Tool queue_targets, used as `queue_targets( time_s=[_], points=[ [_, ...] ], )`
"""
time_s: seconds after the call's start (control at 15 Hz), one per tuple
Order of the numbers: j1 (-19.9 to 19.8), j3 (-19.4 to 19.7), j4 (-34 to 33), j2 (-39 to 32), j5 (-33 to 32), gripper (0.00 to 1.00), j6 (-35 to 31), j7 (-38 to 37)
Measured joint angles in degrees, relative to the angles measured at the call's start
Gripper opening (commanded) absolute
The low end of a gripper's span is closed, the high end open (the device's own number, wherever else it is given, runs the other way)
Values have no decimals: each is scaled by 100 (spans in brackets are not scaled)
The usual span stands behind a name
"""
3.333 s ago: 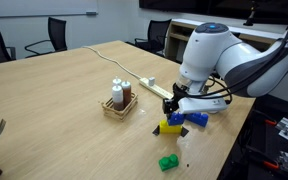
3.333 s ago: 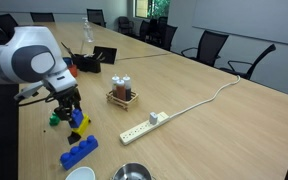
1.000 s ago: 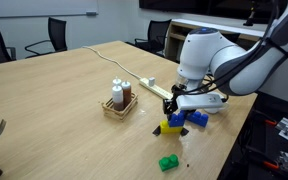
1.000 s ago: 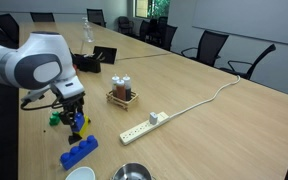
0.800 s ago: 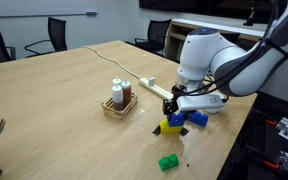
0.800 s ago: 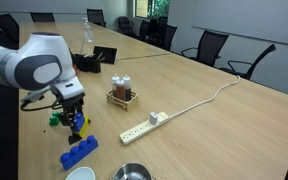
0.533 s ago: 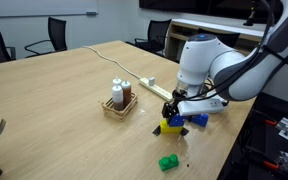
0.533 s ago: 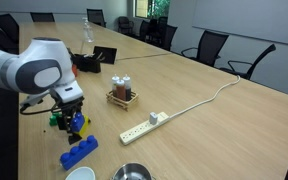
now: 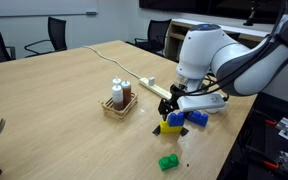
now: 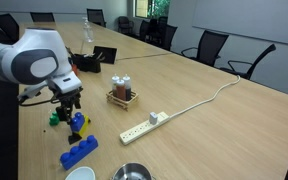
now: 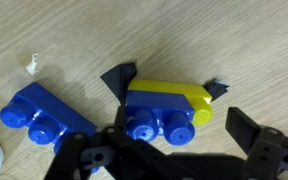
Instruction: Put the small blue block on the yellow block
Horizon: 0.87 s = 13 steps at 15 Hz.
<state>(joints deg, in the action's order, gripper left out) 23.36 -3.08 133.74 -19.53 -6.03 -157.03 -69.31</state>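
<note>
Two task bricks stand stacked near the table edge: the small blue block [image 9: 174, 118] sits on the yellow block [image 9: 169, 128]. In the wrist view it covers most of the yellow brick, and only one end of the yellow top is bare. The gripper [image 9: 172, 105] hangs close above the stack. Its jaws are spread wide; in the wrist view the fingers [image 11: 252, 135] frame the stack on either side and clamp nothing. A longer dark blue brick [image 11: 42, 115] lies just beside the stack on the wooden table [image 9: 54, 92]. A green brick [image 9: 168, 162] lies apart from the stack, nearer the table edge. A small basket of bottles [image 9: 120, 101] and a white power strip [image 10: 144, 128] sit further in on the table, well apart from the bricks.
</note>
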Motion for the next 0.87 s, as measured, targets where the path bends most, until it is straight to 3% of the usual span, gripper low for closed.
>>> queue_targets(
  time_s=[0.33, 0.87],
  points=[
    [2, -278, 29, 298, 79, 100, 427, 181],
    [-30, -300, 58, 327, 80, 100, 451, 242]
  ],
)
